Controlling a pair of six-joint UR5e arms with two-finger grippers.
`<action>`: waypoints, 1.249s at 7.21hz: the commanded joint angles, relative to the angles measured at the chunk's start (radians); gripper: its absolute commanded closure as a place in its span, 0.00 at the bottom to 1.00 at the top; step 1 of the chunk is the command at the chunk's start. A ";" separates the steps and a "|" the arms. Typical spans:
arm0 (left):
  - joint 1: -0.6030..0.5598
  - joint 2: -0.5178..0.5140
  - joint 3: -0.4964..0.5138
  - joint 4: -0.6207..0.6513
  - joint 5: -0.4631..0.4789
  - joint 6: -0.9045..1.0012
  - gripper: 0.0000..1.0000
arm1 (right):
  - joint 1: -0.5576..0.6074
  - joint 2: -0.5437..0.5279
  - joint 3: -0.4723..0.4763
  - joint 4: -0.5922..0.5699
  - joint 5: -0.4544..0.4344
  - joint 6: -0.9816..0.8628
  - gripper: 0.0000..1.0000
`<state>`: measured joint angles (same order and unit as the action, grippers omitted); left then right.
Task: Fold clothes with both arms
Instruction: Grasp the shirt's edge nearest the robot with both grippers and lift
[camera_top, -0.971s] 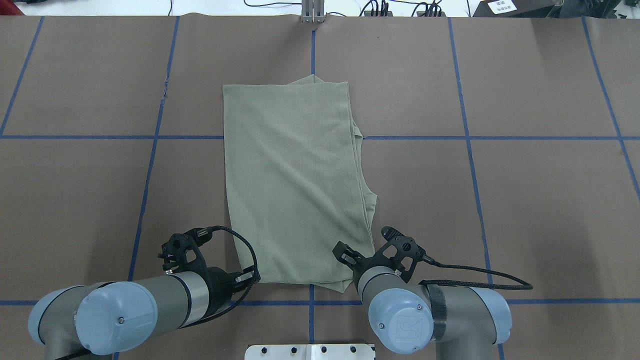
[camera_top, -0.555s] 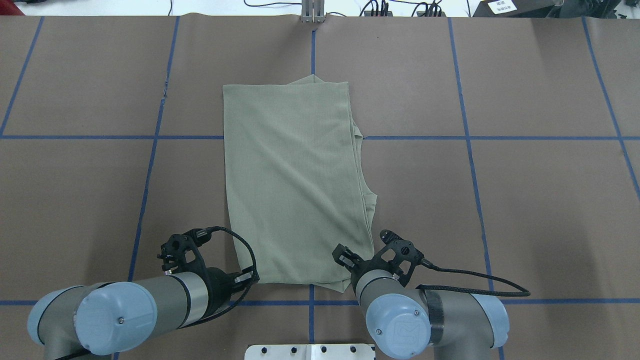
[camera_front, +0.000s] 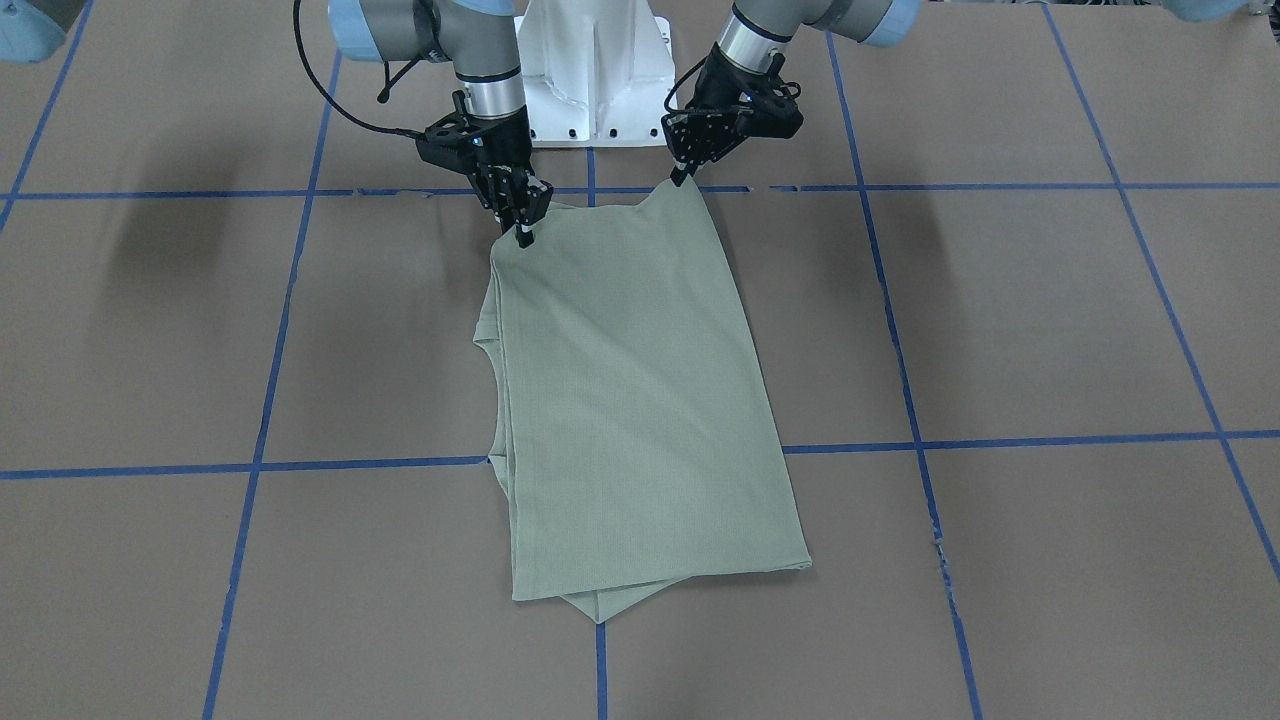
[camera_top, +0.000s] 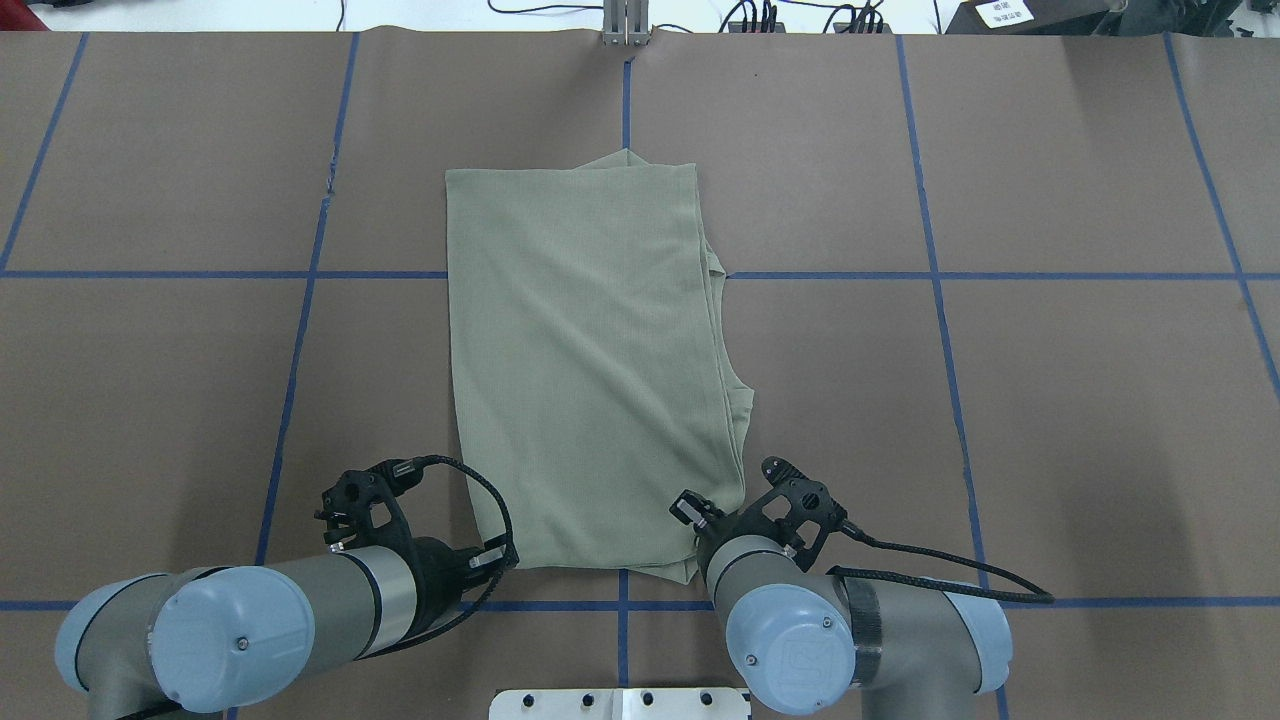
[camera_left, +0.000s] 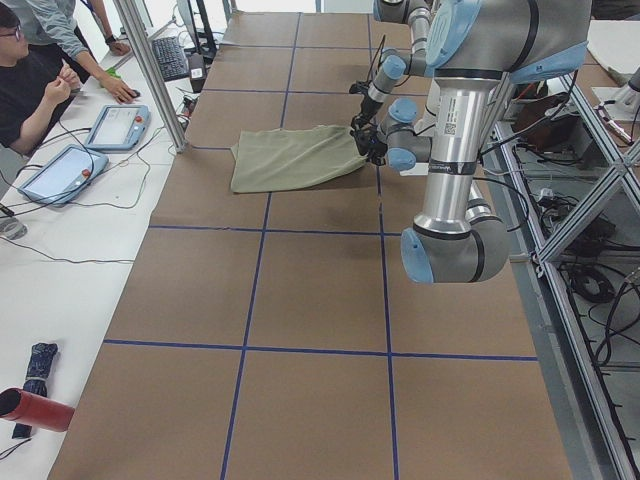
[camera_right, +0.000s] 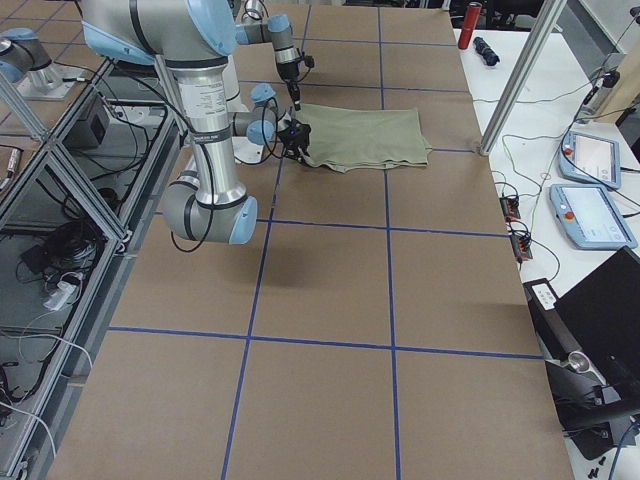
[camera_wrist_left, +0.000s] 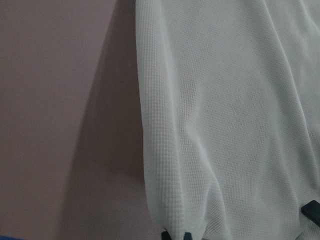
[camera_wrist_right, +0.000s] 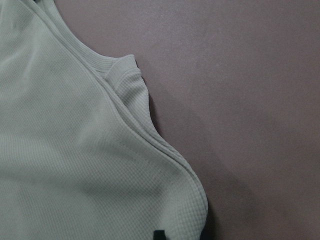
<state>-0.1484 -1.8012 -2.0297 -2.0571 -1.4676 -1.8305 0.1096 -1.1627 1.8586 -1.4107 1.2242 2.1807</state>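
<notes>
Sage-green shirt (camera_top: 590, 350), folded lengthwise, flat; left gripper (camera_front: 681, 177) pinches one corner, right gripper (camera_front: 524, 236) is closing on another.

The overhead view looks forward and down from behind the robot onto the brown paper-covered table with blue tape lines (camera_top: 1100, 400); the front-facing view looks steeply down from the opposite edge. Two side views look along the table from its ends, far off. Both wrist views sit close over the sage-green knit shirt (camera_wrist_left: 225, 100), which every view shares.
</notes>
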 joint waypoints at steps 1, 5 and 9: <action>0.001 -0.004 -0.001 0.000 0.000 0.000 1.00 | 0.018 0.024 -0.007 -0.001 0.000 0.014 1.00; -0.014 0.006 -0.206 0.145 -0.064 0.076 1.00 | 0.024 0.032 0.255 -0.276 0.000 0.016 1.00; -0.060 -0.023 -0.475 0.459 -0.174 0.080 1.00 | -0.064 0.142 0.507 -0.637 0.006 0.062 1.00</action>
<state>-0.1800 -1.8112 -2.4871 -1.6458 -1.6123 -1.7541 0.0588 -1.0813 2.3525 -1.9737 1.2293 2.2403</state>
